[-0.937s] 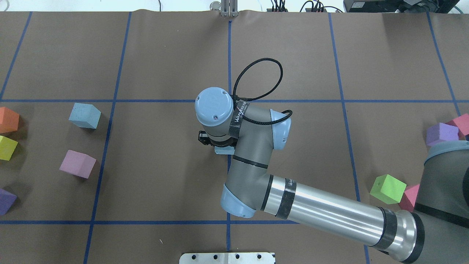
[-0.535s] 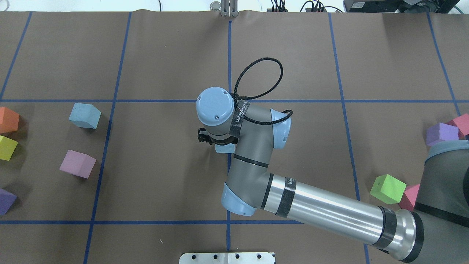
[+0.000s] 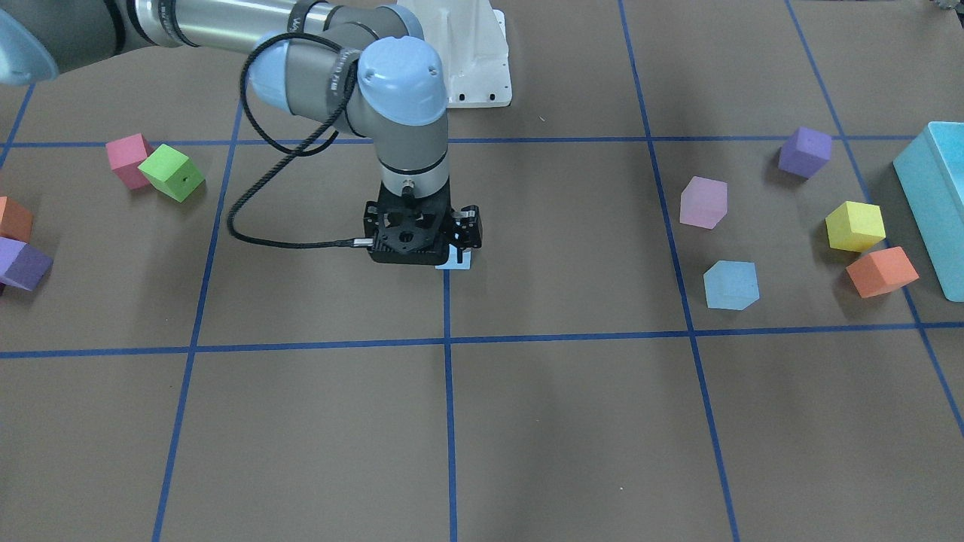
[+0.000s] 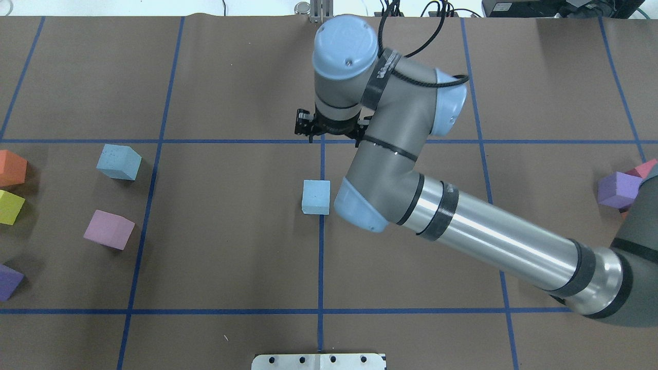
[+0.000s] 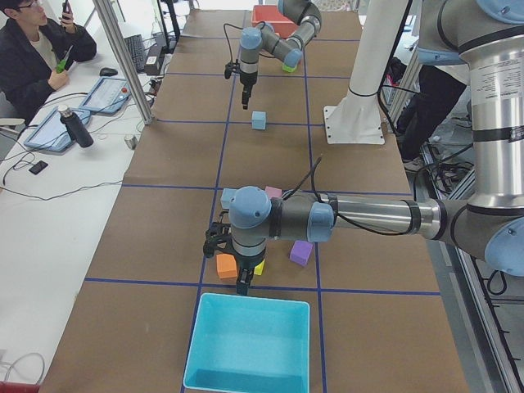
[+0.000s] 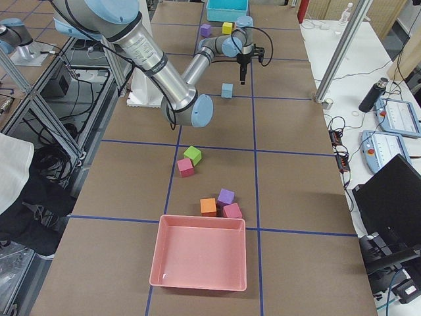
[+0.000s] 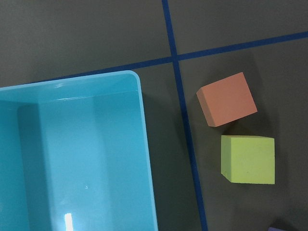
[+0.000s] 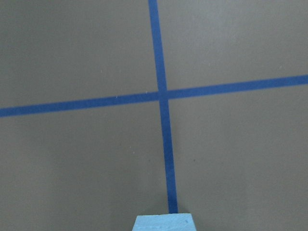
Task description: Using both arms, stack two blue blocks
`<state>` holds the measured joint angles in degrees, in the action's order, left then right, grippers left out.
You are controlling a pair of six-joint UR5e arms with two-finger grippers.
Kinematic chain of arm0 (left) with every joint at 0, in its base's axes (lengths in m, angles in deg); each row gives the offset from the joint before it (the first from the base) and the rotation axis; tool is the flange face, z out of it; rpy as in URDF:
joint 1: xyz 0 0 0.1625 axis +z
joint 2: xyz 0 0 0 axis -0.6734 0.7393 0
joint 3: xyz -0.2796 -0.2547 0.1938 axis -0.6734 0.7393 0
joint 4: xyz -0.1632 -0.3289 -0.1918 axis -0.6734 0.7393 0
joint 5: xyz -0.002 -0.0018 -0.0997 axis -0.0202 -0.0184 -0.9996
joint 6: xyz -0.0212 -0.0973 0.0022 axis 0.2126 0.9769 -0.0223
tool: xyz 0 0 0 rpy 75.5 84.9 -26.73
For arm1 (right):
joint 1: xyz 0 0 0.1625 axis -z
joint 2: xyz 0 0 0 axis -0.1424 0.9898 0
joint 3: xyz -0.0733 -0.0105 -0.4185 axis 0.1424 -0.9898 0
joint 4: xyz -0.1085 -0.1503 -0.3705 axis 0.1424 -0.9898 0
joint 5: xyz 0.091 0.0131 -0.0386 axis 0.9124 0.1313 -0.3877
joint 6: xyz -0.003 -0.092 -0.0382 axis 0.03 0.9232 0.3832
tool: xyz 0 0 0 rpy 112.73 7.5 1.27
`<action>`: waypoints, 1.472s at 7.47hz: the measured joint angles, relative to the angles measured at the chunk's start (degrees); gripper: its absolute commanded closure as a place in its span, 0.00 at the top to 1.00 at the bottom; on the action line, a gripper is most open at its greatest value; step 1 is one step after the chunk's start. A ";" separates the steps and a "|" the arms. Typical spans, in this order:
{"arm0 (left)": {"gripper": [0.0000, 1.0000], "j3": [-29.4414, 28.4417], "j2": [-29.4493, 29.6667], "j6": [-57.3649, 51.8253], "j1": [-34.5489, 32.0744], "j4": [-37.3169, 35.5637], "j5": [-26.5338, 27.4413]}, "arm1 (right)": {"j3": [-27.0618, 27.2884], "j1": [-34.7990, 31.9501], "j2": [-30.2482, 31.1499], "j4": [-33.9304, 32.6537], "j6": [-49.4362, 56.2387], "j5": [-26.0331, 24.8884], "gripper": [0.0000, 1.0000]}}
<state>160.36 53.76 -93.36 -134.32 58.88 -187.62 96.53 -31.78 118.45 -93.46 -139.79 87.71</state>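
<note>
We judge the task about half done. One blue block [image 4: 315,197] sits alone on the centre line of the table [image 4: 231,246]. In the overhead view the right gripper [image 4: 329,132] hangs beyond it on the far side, apart from it and holding nothing; its jaws are spread. The other blue block [image 4: 119,162] lies untouched at the left. The left gripper [image 5: 242,280] hovers by the turquoise box [image 5: 250,344], holding nothing, and we cannot tell whether it is open. Fetching and stacking remain.

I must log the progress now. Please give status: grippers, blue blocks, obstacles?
Left gripper near orange cube, yellow cube; right gripper raised, clear of centre blue block; right jaws open, left jaws unreadable. Second blue block apart, unstacked. Pink cube beside it.
</note>
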 measured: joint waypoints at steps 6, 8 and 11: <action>0.99 -0.91 9.29 14.21 1.88 16.83 -0.49 | 5.28 -33.82 23.25 -1.77 51.72 17.65 1.00; 0.99 0.12 10.22 23.52 7.42 20.34 -0.98 | 5.83 -41.71 33.88 -1.62 68.37 18.56 1.00; 0.99 0.23 11.70 35.75 22.70 23.55 0.17 | 6.13 -49.06 46.73 -1.44 81.32 17.94 1.00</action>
<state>160.59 65.46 -57.61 -111.62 82.43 -187.45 102.66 -80.84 165.18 -94.90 -58.47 105.65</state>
